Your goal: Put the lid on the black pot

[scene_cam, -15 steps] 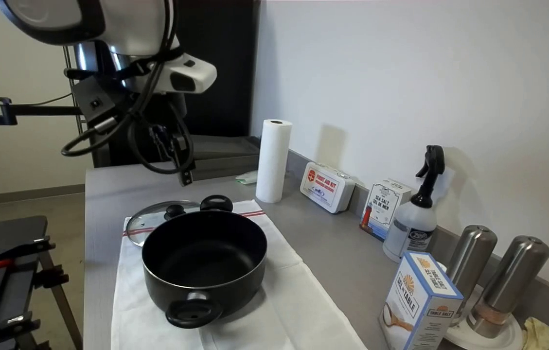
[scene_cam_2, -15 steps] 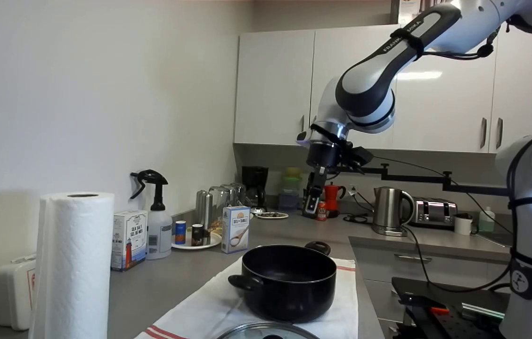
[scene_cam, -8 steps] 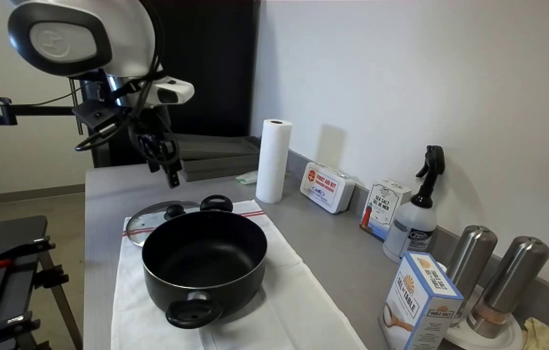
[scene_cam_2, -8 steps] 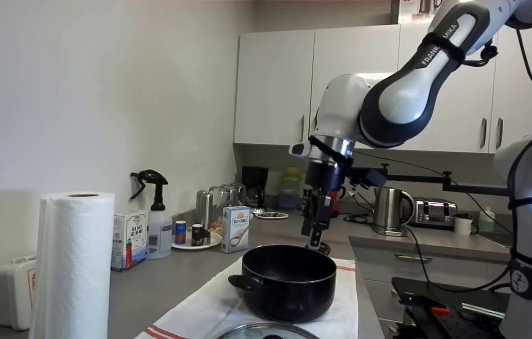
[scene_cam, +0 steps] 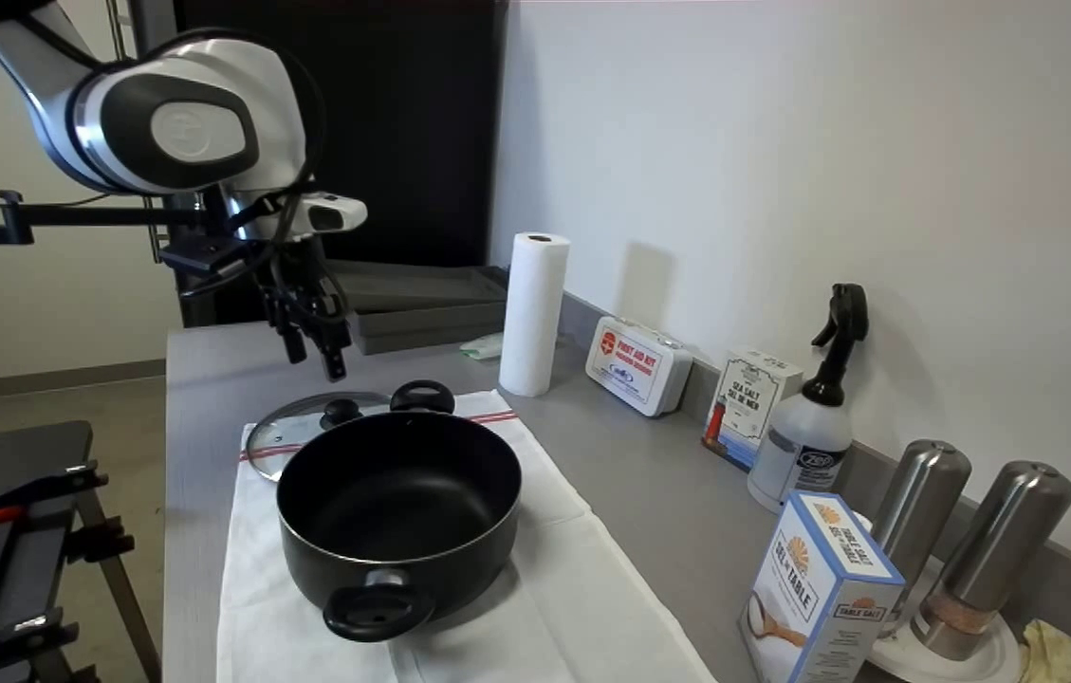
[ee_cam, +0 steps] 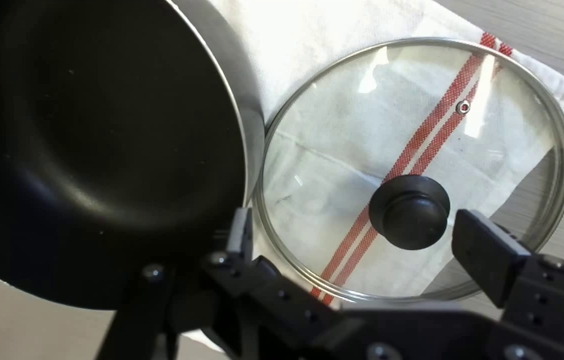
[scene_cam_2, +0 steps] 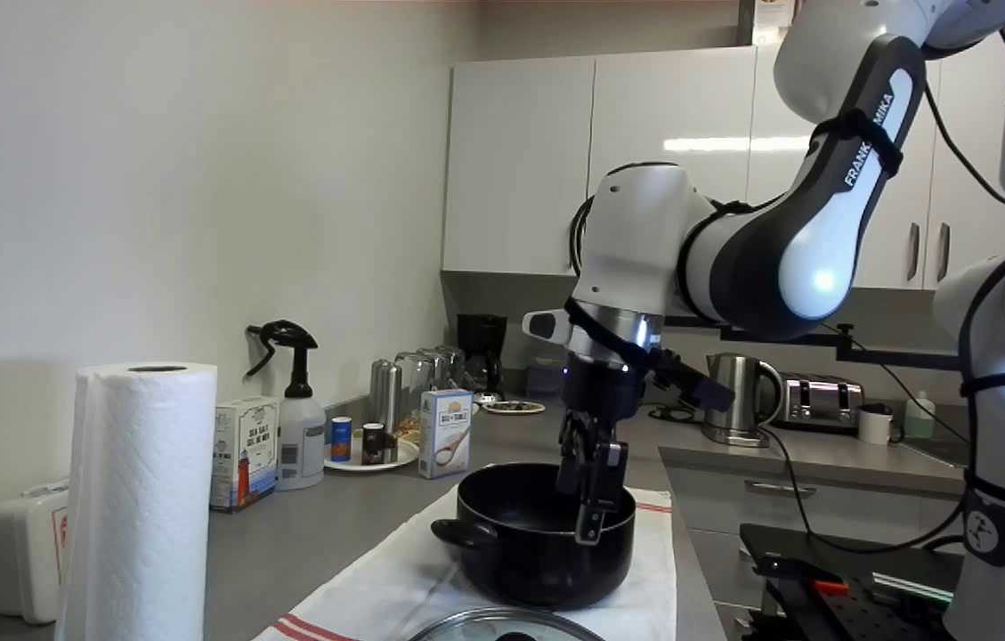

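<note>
The gripper [ee_cam: 354,227] hung above the lid [ee_cam: 411,200] with its jaws spread wide, while the lid lay knob-up, mostly over the red-striped cloth [ee_cam: 282,40], just beside the black pot [ee_cam: 112,130].

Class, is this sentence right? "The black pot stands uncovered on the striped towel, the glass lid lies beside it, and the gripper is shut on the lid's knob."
No: the gripper is open, not shut on the knob; the wrist view shows its fingers wide apart. The black pot stands uncovered on the striped towel, the glass lid beside it.
</note>
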Controlling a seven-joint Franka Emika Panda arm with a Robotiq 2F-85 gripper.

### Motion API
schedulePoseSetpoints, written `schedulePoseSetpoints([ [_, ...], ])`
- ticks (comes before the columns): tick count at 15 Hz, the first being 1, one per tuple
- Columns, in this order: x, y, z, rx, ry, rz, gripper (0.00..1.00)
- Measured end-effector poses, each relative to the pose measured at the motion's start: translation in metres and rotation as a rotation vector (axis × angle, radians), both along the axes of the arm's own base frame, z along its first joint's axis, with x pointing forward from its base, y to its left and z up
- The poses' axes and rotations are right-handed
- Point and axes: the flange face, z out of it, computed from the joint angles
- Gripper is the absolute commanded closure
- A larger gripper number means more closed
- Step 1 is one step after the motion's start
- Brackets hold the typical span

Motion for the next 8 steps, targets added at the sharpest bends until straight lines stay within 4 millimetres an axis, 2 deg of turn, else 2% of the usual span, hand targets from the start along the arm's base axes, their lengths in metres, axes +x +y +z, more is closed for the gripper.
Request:
schedulePoseSetpoints([
  [8,0.029,0.029,-0.031,0.018,0.013,0.038,0.00],
])
